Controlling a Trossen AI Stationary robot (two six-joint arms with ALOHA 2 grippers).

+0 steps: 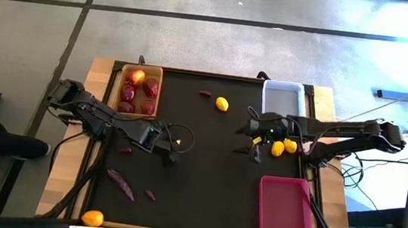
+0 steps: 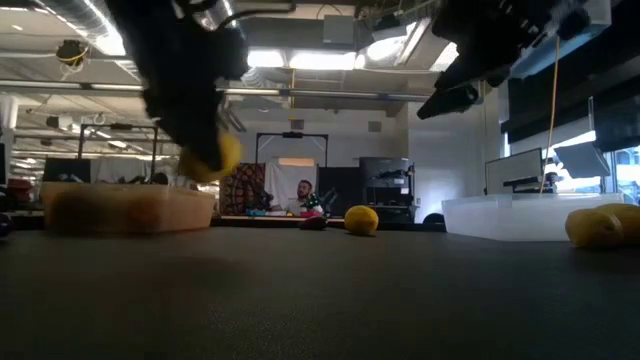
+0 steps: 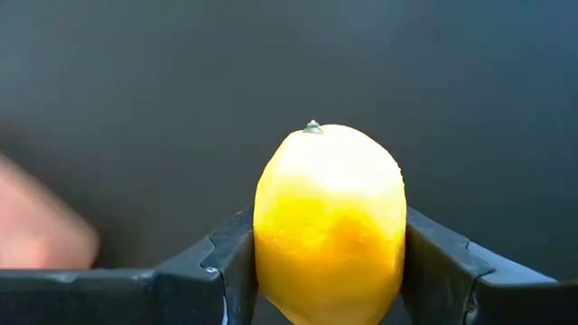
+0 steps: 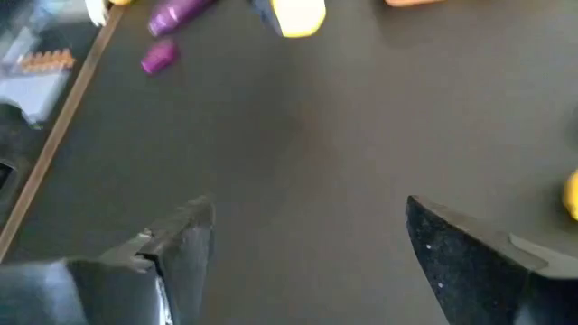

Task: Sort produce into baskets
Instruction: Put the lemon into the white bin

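Yellow lemon (image 3: 329,226) sits clamped in the left gripper (image 3: 330,271) above mid-table; the right gripper (image 4: 307,239) hangs spread apart, empty.

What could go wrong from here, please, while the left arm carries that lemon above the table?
The left gripper pinches the smooth round lemon only by its sides, so it might slip and roll across the mat. The right gripper hangs open near mid-table, beside two yellow fruits; if both arms head for the same basket they might collide. The wooden basket already holds red fruit, so a drop there would mix kinds.
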